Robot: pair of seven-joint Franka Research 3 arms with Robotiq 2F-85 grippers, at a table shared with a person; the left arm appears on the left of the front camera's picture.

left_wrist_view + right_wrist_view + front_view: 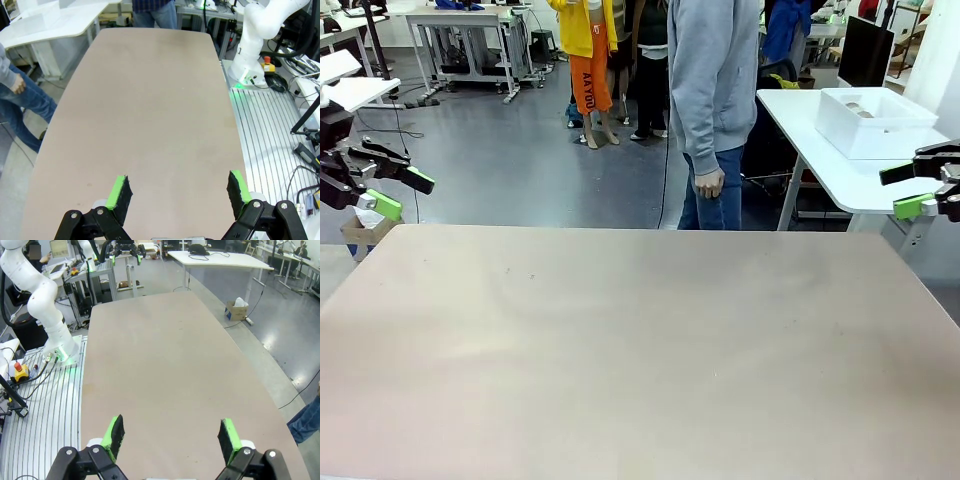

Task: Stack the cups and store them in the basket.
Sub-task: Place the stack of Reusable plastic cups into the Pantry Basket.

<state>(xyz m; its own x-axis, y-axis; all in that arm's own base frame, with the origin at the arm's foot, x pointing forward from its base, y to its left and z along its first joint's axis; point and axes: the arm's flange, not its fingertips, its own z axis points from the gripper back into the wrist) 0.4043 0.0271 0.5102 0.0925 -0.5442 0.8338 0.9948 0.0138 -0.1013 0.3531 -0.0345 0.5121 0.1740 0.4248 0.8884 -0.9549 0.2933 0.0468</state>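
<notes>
Left pincer (408,192) and right pincer (905,190) hang wide apart, fingers spread.

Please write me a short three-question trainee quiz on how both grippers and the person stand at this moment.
1. True or false: the left gripper is shut on a cup.
2. How do the right gripper jaws stand: A open, B shut, C shut on a basket?
3. Fill in: the person stands at the table's ____ side, one hand hanging down.

Key: 1 false, it is open and holds nothing. 2 A. 3 far.
</notes>
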